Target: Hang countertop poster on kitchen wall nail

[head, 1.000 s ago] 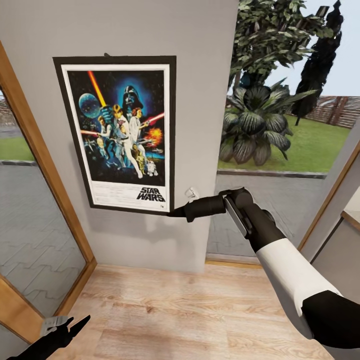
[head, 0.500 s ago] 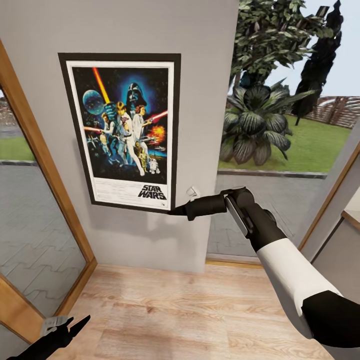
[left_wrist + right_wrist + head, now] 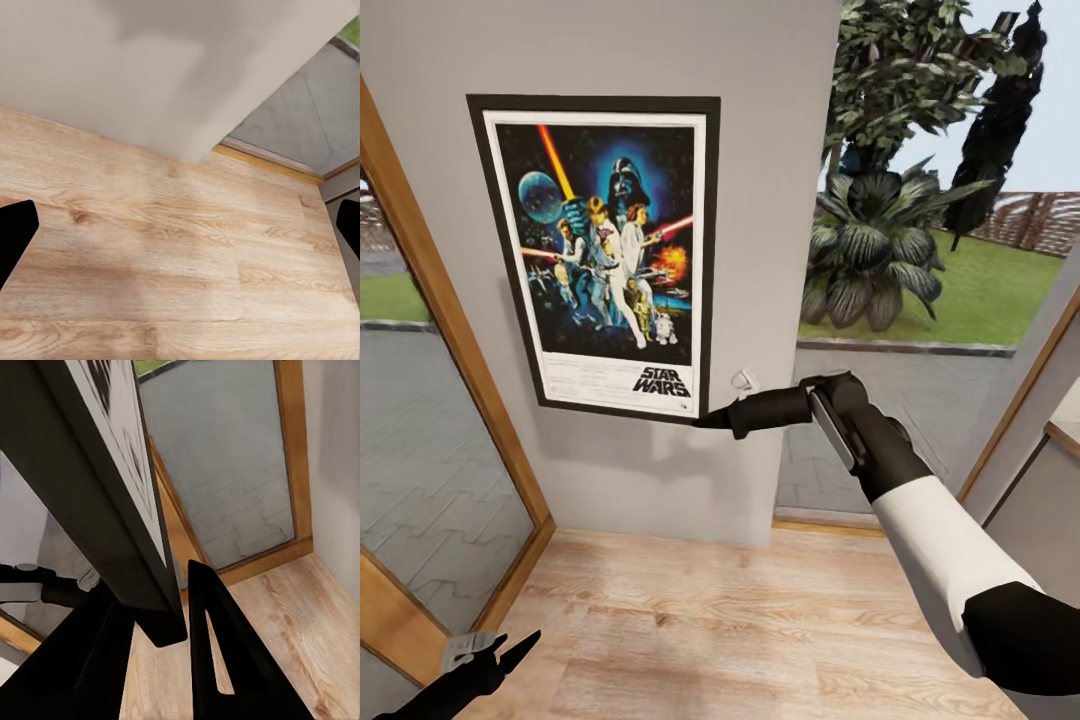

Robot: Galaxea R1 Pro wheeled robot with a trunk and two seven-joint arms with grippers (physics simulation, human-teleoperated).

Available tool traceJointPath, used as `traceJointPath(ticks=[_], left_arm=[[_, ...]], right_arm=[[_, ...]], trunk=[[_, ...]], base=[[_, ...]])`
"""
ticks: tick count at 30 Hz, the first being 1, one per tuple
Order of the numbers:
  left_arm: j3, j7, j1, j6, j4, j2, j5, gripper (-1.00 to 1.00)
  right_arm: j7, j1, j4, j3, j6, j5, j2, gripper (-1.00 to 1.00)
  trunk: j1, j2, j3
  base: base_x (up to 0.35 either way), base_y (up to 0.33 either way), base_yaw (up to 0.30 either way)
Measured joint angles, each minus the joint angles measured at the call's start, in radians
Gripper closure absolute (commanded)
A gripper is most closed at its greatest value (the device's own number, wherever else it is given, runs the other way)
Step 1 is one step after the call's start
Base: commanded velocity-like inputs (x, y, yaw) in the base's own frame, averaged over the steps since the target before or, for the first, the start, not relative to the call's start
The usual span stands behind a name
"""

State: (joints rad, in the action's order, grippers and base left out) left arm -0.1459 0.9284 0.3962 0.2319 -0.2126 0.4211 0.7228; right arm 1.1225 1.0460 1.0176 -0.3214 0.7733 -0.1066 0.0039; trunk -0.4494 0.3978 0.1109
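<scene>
The Star Wars poster (image 3: 600, 255) hangs upright and slightly tilted against the grey wall (image 3: 760, 120). My right gripper (image 3: 705, 420) is shut on its lower right corner. In the right wrist view the black frame's corner (image 3: 161, 622) sits between the two dark fingers (image 3: 217, 652). No nail shows above the poster's top edge. Low at the left, my left gripper (image 3: 500, 655) hangs open over the wooden floor, with its fingertips (image 3: 15, 232) far apart and nothing between them. An edge of the kitchen countertop is in view at the far right.
A wood-framed glass door (image 3: 430, 300) stands close to the left of the poster. To the right, a large window (image 3: 920, 250) looks onto garden plants. A small white fitting (image 3: 743, 381) sits on the wall by my right gripper. Wooden floor (image 3: 710, 620) lies below.
The poster has risen a little along the wall and shifted slightly left, held by my right gripper. The dark speck above its top edge no longer shows. The left arm is still.
</scene>
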Motion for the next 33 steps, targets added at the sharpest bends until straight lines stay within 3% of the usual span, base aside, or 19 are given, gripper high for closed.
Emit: traceJointPath(ticks=[5, 11, 26, 33], left_arm=[[0.0, 0.0, 0.0, 0.0, 0.0, 0.0, 0.0, -1.0], [0.001, 0.0, 0.0, 0.0, 0.0, 0.0, 0.0, -1.0], [0.001, 0.0, 0.0, 0.0, 0.0, 0.0, 0.0, -1.0], [0.0, 0.0, 0.0, 0.0, 0.0, 0.0, 0.0, -1.0]], right_arm=[[0.0, 0.023, 0.005, 0.001, 0.005, 0.0, 0.004, 1.0], [-0.002, 0.036, 0.007, 0.002, 0.009, 0.003, 0.03, 1.0], [-0.042, 0.039, 0.001, 0.003, 0.017, 0.004, 0.035, 1.0], [-0.047, 0.039, -0.002, 0.045, 0.058, 0.004, 0.035, 1.0]], trunk=[[0.0, 0.0, 0.0], [0.0, 0.0, 0.0], [0.0, 0.0, 0.0], [0.0, 0.0, 0.0]], base=[[0.0, 0.0, 0.0], [0.0, 0.0, 0.0], [0.0, 0.0, 0.0], [0.0, 0.0, 0.0]])
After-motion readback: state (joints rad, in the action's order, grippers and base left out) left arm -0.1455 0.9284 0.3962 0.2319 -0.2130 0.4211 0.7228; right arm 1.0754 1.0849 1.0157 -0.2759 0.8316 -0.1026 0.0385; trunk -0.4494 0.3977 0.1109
